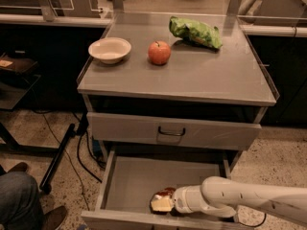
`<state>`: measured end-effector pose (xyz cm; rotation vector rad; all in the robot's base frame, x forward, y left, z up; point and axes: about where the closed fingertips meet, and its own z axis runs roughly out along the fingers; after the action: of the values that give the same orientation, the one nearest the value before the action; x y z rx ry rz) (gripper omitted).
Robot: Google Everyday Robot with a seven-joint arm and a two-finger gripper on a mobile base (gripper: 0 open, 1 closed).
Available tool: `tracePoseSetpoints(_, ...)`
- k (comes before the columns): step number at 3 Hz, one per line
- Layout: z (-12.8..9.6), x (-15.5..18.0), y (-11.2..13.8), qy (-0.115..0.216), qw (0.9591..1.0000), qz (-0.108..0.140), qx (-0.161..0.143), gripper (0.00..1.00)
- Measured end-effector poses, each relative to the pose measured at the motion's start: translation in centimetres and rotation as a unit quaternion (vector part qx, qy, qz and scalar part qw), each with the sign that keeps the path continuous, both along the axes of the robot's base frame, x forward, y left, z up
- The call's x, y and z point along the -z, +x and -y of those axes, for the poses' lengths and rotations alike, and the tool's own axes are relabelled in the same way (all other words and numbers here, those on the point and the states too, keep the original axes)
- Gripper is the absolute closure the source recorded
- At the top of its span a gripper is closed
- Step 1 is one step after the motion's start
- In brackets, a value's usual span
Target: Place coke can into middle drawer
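Note:
The middle drawer point(134, 181) is pulled open below the cabinet top; its grey floor and low side walls show. My gripper point(161, 203) reaches in from the right on a white arm and sits low over the drawer floor near its front edge. It is shut on the coke can point(165, 192), of which only a small dark red part shows above the pale fingertips. The can is inside the drawer, at or just above the floor; I cannot tell if it touches.
On the cabinet top point(216, 80) stand a white bowl point(110, 49), a red apple point(159, 52) and a green chip bag point(195, 31). The top drawer front point(144, 128) with its black handle is closed. A person's leg point(19, 200) is at the lower left.

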<state>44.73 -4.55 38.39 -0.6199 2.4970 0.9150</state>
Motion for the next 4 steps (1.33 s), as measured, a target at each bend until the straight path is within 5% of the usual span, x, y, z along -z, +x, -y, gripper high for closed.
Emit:
tracePoseSetpoints(2,0.00,0.00,0.00,0.000,1.0000,0.000,0.000,0.58)
tracePoseSetpoints(4,-0.01,0.00,0.00,0.000,1.0000,0.000,0.000,0.03)
